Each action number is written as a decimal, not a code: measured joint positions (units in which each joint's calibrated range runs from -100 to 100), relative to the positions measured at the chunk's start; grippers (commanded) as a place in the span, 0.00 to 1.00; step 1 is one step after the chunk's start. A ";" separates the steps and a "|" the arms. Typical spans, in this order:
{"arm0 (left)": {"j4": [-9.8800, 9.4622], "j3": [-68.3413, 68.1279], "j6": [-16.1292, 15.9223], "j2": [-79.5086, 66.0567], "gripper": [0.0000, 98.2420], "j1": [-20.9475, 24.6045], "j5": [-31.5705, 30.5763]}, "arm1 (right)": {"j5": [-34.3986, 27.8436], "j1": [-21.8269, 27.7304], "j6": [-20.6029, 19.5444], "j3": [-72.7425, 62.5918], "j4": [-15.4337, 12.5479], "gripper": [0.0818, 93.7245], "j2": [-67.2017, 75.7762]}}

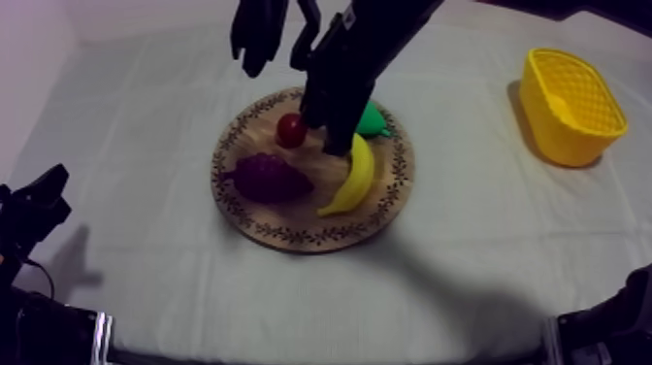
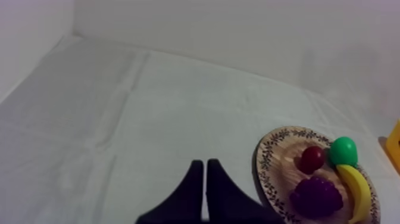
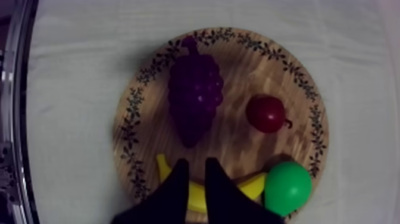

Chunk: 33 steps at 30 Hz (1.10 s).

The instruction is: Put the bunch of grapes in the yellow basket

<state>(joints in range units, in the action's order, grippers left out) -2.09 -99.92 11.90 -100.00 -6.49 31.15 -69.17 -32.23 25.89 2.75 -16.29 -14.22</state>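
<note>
At the near left edge of the counter [image 1: 146, 291], which lies under a grey-white cloth [image 1: 136, 116], the left tool [image 1: 44, 194] sits low, well apart from everything else. In its own wrist view its two black fingers [image 2: 193, 187] lie together as a narrow wedge, closed on nothing, over bare cloth just left of the board.

The wooden board [image 1: 291, 225] with its patterned rim lies at the middle of the counter. The bunch of grapes [image 1: 270, 178], dark purple, lies on the board's left half, toward the near side, with its stem end pointing left. Just beyond it, on the far side, sits the small red fruit [image 1: 291, 129]. To the right of the grapes the banana [image 1: 355, 180] curves from far to near along the board's right half, its near tip close to the grapes. The green pear [image 1: 372, 121] rests at the far right of the board, partly covered by the arm.

The right arm comes in from the far right, and the right tool [image 1: 337, 144] hangs over the board, with its tip between the small red fruit and the pear, at the banana's far end. From its wrist camera the fingers [image 3: 178, 190] are slightly apart over the banana [image 3: 253, 186] and hold nothing. The grapes [image 3: 195, 95] lie free on the wood beyond the fingertips, untouched.

The yellow basket [image 1: 572, 107] stands at the far right of the counter, well apart from the board.
</note>
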 measured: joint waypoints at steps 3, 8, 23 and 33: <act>0.00 0.00 0.00 0.00 0.00 0.00 0.00 | 0.00 0.00 0.00 -0.40 -0.56 0.18 -0.54; 0.00 0.00 0.00 0.00 0.00 0.00 0.00 | -0.17 0.00 0.26 -1.01 -1.04 0.21 -0.81; 0.00 0.00 0.00 0.00 0.00 0.00 0.00 | 0.16 0.26 4.95 -0.83 -2.56 0.74 -3.28; 0.00 0.00 0.00 0.00 0.00 0.00 0.00 | 4.05 -0.46 5.08 -2.42 -3.95 0.79 -8.63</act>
<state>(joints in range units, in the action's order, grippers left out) -2.09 -99.92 11.90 -100.00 -6.49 31.15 -65.13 -32.69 30.97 0.33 -20.24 -22.85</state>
